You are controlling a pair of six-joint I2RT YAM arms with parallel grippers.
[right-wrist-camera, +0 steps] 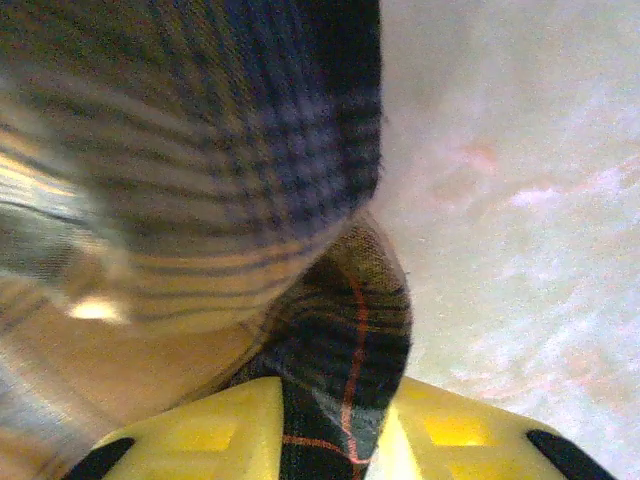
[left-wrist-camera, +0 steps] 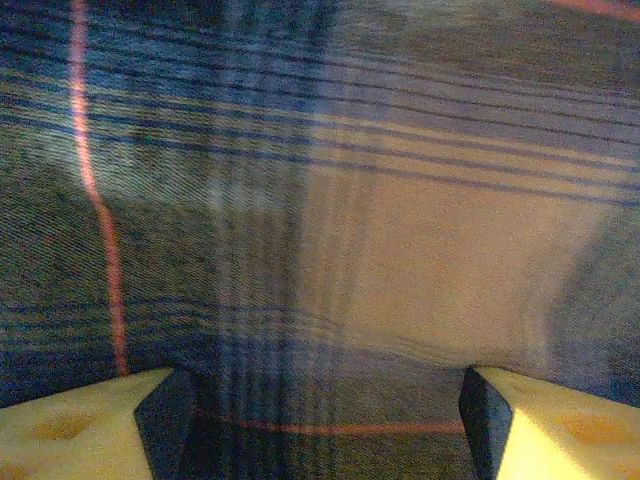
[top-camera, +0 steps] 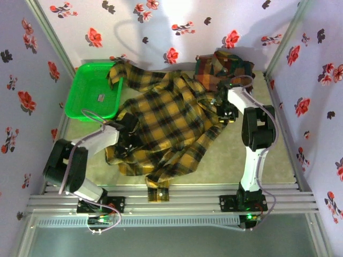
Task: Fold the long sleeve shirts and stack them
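Your left gripper (top-camera: 127, 136) sits in the top view at the left edge of the mustard-yellow plaid shirt (top-camera: 171, 123), and your right gripper (top-camera: 222, 112) is at its right edge. The shirt lies spread and rumpled across the middle of the table (top-camera: 214, 166), directly between the two. One sleeve reaches up-left over the rim of the green basket (top-camera: 80, 80), and a strip of cloth hangs over the near edge at bottom centre. The pile of red and green plaid shirts (top-camera: 225, 65) is at the upper right, just beyond your right gripper.

In the left wrist view the jaws stand well apart, one yellow finger in each bottom corner. The check fabric lies close in front of them and nothing is pinched.

In the right wrist view the fingers are clamped on a narrow fold of the yellow-and-black cloth at bottom centre. More of the shirt bunches at the upper left, with bare table to the right.

So the right side is held and the left is not. Your left arm is the nearer one to that free edge, and I judge it needs a bite of cloth before any fold across.
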